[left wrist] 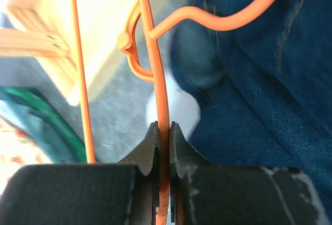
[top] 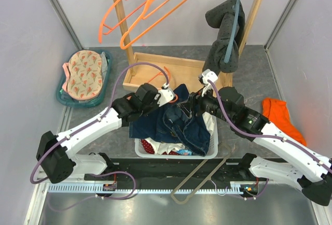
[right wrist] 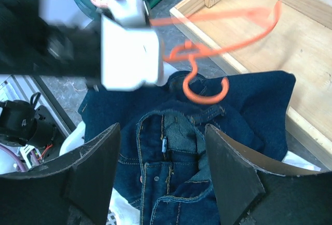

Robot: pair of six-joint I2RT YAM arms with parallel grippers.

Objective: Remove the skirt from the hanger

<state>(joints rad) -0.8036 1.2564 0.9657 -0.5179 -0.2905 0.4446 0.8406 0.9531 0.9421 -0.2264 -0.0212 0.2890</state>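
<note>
My left gripper (top: 174,98) (left wrist: 163,126) is shut on the thin bar of an orange hanger (left wrist: 154,54), above the far edge of a white basket (top: 213,137). The hanger's hook (right wrist: 205,87) lies on a dark blue denim garment (top: 181,126) (right wrist: 176,152) draped over the basket. My right gripper (top: 193,103) (right wrist: 162,127) is open and empty just above the denim waistband. A small patch of a dark red, white-dotted cloth (top: 149,145) shows in the basket under the denim; the rest is hidden.
A wooden rack (top: 124,23) at the back carries two orange hangers (top: 150,12) and a grey dotted garment (top: 225,33) on a grey-blue hanger. A green basket with floral cloth (top: 83,77) sits left, an orange cloth (top: 277,113) right, a grey hanger (top: 199,178) near the bases.
</note>
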